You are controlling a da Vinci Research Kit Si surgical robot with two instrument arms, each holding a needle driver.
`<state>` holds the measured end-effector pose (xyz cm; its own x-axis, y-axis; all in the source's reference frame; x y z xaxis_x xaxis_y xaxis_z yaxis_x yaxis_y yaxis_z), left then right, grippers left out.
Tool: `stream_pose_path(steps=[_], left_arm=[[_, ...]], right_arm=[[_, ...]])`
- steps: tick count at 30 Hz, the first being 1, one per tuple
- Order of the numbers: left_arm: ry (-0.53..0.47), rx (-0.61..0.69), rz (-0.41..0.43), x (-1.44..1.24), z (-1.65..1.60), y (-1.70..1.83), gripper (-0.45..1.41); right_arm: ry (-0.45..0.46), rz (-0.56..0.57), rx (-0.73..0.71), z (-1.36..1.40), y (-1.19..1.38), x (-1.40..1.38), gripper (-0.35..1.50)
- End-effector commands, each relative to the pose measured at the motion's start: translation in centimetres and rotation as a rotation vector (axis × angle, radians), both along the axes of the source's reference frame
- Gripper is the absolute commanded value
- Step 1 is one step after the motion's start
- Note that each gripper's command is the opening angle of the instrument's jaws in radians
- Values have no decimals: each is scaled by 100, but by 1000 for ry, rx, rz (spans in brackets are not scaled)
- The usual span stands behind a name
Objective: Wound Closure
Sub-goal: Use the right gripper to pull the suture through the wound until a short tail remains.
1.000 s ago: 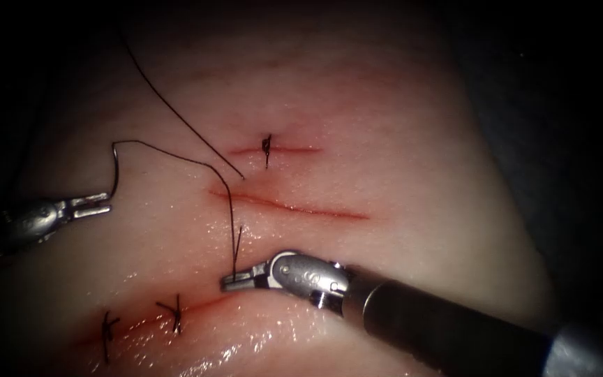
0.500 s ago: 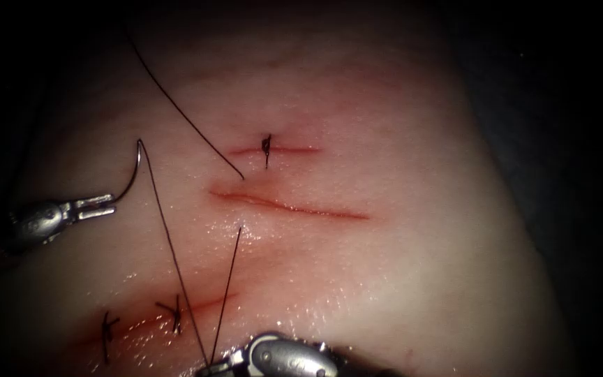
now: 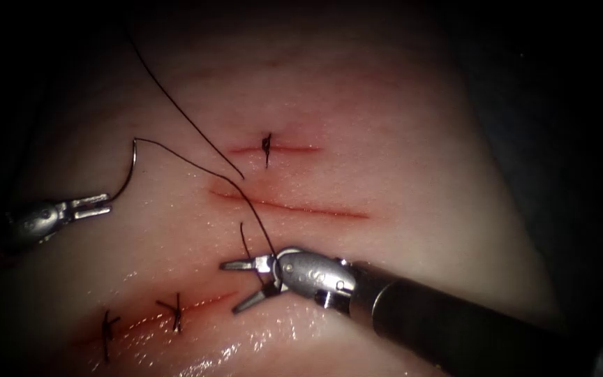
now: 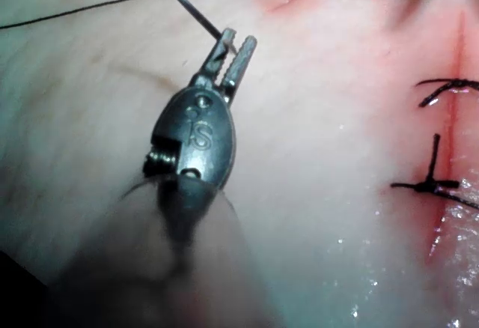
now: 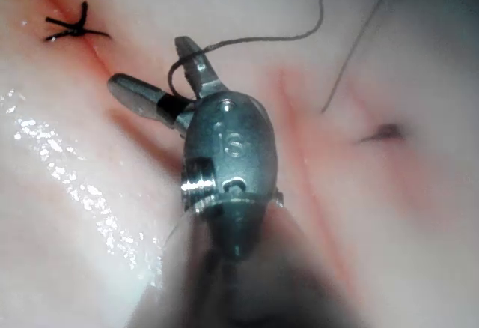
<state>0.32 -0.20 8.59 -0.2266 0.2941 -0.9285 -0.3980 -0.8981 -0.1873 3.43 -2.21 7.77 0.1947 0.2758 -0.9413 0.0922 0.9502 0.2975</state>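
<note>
My left tool (image 3: 95,205) is at the left of the middle cut (image 3: 294,207), jaws shut on the curved needle (image 3: 128,171) near one end. The needle is out of the tissue (image 3: 399,174) and arcs up to its thread end. From there the thread (image 3: 197,164) sags right and down to my right tool (image 3: 232,286), whose jaws stand open below the cut. The thread curls by their hinge, a short tail (image 3: 243,237) sticking up. In the left wrist view the left tool (image 4: 236,47) grips the needle (image 4: 191,10). The right wrist view shows the right tool (image 5: 150,62) open, thread (image 5: 176,81) looped between.
A second strand (image 3: 176,105) comes down from the top and ends beside the cut's left end. A short cut above carries one knot (image 3: 266,149). A lower cut has two knots (image 3: 176,312), with wet glare on the tissue beside them.
My right tool, shut on the thread, pulled it taut toward the lower edge, then came back up and opened. The thread is now slack. The left tool barely moved.
</note>
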Motion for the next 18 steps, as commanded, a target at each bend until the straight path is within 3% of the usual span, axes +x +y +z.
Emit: stream_pose_path(steps=[1, 6, 9, 18], left_arm=[[21, 5, -12, 2, 8, 5, -45], [105, -4, -53, 21, 8, 13, -45], [91, -8, -80, 37, 7, 17, -45], [98, -9, -86, 34, 8, 18, -45]], right_arm=[[-15, 18, -8, 29, 19, -1, 130], [-31, 32, -26, 53, 34, -9, 131], [-43, 42, -48, 74, 42, -9, 133], [-47, 45, -66, 107, 44, 10, 126]])
